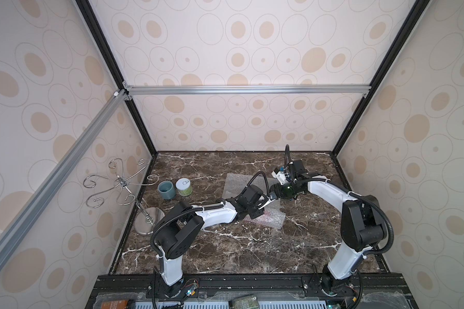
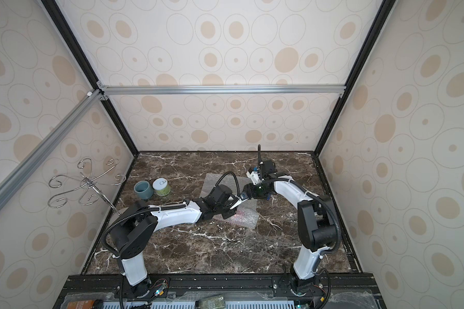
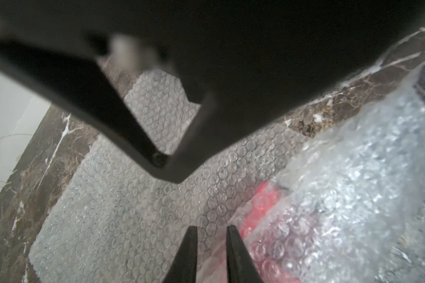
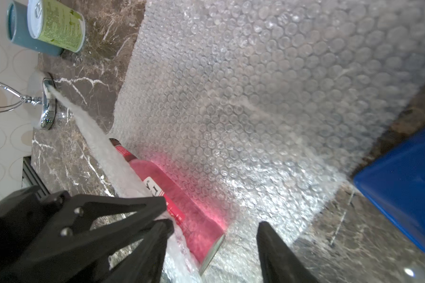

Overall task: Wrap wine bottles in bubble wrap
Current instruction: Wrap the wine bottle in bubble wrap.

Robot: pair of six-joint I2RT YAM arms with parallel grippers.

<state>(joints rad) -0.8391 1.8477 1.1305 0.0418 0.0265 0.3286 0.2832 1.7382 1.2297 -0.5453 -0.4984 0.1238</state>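
The wine bottle (image 4: 172, 193) lies on its side on the bubble wrap (image 4: 255, 98), pink liquid showing and its dark cap pointing away. One edge of the sheet is folded up over the bottle's side. My right gripper (image 4: 215, 225) is open, jaws wide apart above the bottle's base. My left gripper (image 3: 211, 227) is open by a narrow gap with nothing between its fingers, beside the covered bottle (image 3: 263, 203). In both top views the two grippers (image 1: 269, 200) (image 1: 275, 193) nearly meet over the wrap (image 1: 236, 184), and the bottle (image 1: 268, 214) shows pink through it.
A green-and-white jar (image 1: 184, 187) and a grey-blue cup (image 1: 166, 190) stand at the left of the marble table (image 1: 225, 254). A chrome hook stand (image 1: 149, 220) is at the left edge. A blue tape dispenser (image 4: 402, 183) sits just past the wrap on the right.
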